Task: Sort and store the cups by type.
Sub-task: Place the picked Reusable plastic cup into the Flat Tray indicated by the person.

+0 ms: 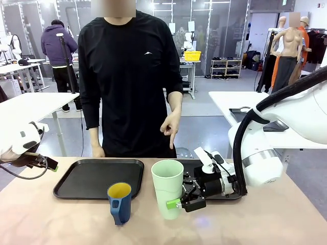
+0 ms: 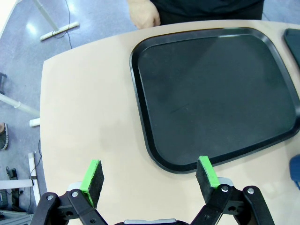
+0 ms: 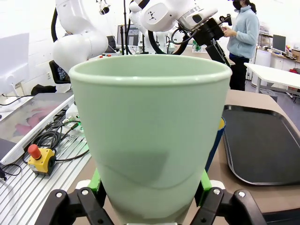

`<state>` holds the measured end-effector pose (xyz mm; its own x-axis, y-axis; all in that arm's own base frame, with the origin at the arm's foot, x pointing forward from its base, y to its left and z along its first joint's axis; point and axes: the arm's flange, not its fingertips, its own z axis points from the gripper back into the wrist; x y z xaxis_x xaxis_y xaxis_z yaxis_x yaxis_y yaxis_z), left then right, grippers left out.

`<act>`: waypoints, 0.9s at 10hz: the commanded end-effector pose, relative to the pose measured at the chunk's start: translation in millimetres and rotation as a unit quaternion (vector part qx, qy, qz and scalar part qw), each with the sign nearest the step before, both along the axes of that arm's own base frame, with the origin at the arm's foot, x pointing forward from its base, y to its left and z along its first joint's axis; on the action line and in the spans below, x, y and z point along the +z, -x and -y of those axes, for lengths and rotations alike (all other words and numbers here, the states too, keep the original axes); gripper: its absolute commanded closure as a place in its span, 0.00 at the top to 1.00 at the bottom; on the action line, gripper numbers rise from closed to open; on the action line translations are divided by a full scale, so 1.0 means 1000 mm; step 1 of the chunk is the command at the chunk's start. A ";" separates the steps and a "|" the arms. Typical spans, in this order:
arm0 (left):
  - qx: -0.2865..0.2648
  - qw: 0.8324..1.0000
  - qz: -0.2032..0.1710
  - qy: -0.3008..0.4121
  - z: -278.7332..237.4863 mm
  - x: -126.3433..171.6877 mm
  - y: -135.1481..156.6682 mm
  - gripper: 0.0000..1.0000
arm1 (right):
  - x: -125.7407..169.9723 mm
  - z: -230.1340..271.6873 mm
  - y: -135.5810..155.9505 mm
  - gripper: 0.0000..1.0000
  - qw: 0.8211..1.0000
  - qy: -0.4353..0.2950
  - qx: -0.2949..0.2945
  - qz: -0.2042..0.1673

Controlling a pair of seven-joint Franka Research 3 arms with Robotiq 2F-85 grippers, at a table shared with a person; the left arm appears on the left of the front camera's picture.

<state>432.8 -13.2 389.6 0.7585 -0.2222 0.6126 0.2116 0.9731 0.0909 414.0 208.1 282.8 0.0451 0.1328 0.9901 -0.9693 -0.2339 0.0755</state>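
Observation:
The tall mint-green tumbler is held upright above the table in front of the right tray. My right gripper is shut on its lower part. In the right wrist view the tumbler sits between the green pads, with the gripper at its base. The dark blue mug, yellow inside, stands just left of the tumbler, handle toward the camera; a sliver of the mug peeks past the tumbler. My left gripper hovers at the table's left end, and this gripper is open with nothing between its fingers.
A black tray lies left of centre, and this tray is beyond my left fingers. A person stands at the far side, one hand pointing down at the right tray, the other hand on the table edge.

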 end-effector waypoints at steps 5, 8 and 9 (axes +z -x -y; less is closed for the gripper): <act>0.001 1.000 0.001 -0.002 0.000 0.000 0.000 1.00 | 0.006 0.023 -0.034 0.84 0.999 -0.005 -0.039 0.006; 0.001 1.000 0.001 -0.002 0.000 0.000 0.000 1.00 | 0.016 0.072 -0.086 0.84 0.993 -0.015 -0.116 0.008; 0.001 1.000 0.001 -0.002 0.000 0.000 0.000 1.00 | 0.020 0.085 -0.100 0.84 0.991 -0.010 -0.134 0.014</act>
<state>432.8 -13.2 389.5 0.7586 -0.2221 0.6126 0.2115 0.9731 0.0909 501.9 119.9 300.1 0.0202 0.1129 0.9934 -0.9998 -0.0067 0.0211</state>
